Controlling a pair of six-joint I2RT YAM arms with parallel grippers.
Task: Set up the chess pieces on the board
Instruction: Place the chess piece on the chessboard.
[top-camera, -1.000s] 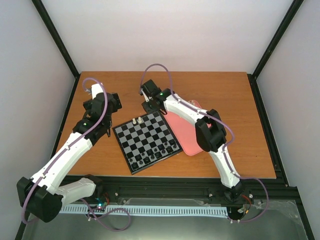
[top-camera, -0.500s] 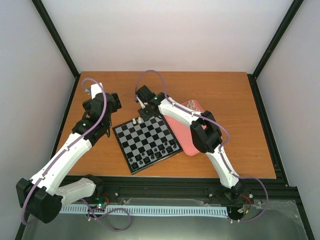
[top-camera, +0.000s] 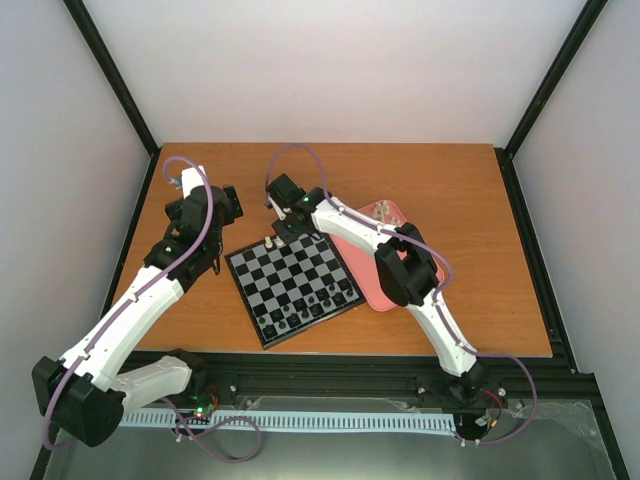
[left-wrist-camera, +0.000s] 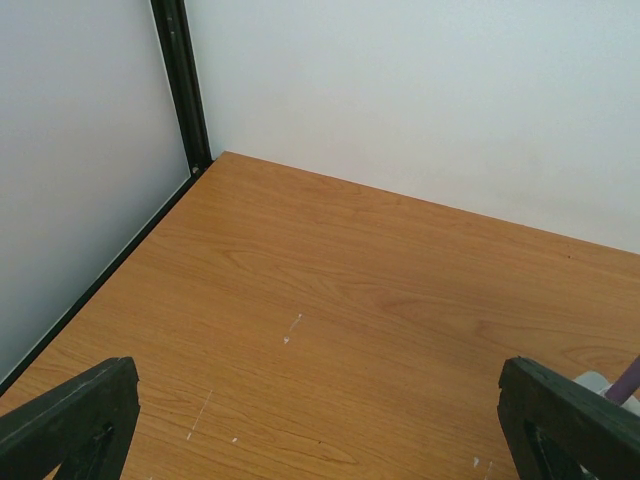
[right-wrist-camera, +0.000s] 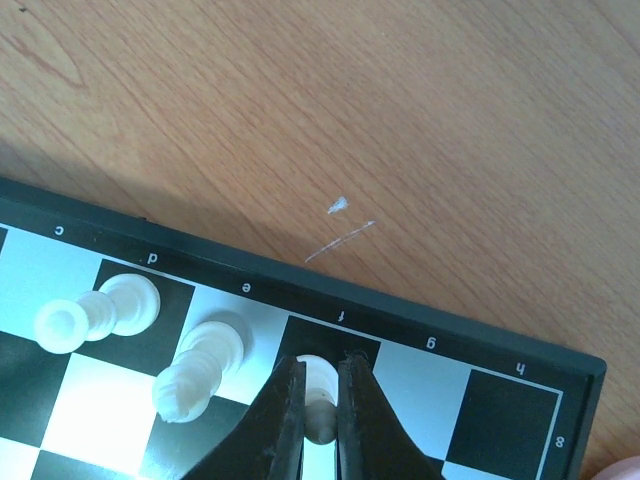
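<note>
The board (top-camera: 292, 281) lies tilted at the table's middle, its black frame (right-wrist-camera: 400, 322) lettered along the far edge. My right gripper (right-wrist-camera: 320, 362) is shut on a small white chess piece (right-wrist-camera: 321, 390), upright over the dark f square of the edge row. Two more white chess pieces stand beside it, on the d square (right-wrist-camera: 105, 308) and the e square (right-wrist-camera: 200, 365). From above, the right gripper (top-camera: 283, 230) sits at the board's far corner. My left gripper (left-wrist-camera: 320, 420) hangs open over bare wood, left of the board (top-camera: 205, 207).
Small dark pieces (top-camera: 312, 305) stand along the board's near edge. A pink tray (top-camera: 375, 280) lies right of the board, partly under the right arm, with small pieces at its far end (top-camera: 381, 211). Black frame posts (left-wrist-camera: 180, 80) and white walls bound the table.
The right gripper has moved left along the board's far edge with the white piece and come down over the edge row. The left arm has not moved.
</note>
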